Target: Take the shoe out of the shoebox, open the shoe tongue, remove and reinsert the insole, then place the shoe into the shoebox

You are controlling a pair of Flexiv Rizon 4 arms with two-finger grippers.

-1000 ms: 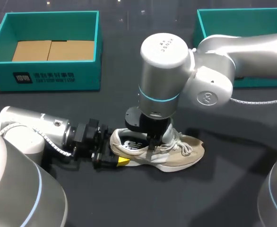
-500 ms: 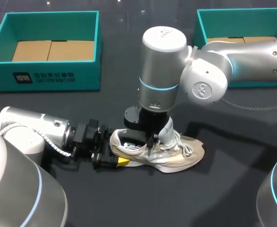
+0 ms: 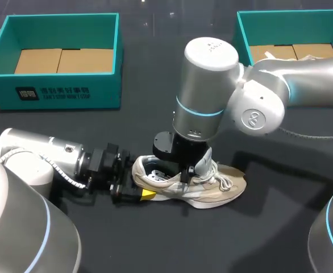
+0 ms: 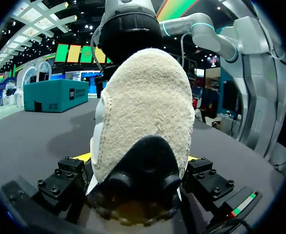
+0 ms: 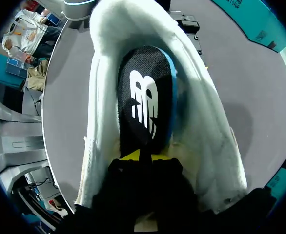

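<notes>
A beige and white shoe [image 3: 217, 190] lies on its sole on the dark table, toe to the right. My left gripper [image 3: 133, 190] comes in low from the left, and its fingers press the heel [image 4: 143, 112] from both sides. My right gripper [image 3: 184, 173] points straight down into the shoe's opening. In the right wrist view its yellow tips [image 5: 143, 156] are pinched together at the middle of the black insole [image 5: 143, 102], which has a white logo and a blue rim. The white padded collar [image 5: 104, 97] surrounds the insole.
A teal shoebox [image 3: 58, 91] with a cardboard floor stands at the back left. A second teal box [image 3: 243, 31] stands at the back right, partly hidden by my right arm, with something pale inside it.
My right arm has shifted a little to the right above the shoe, and its fingers have closed together inside the opening. The left gripper and the shoe have stayed in place.
</notes>
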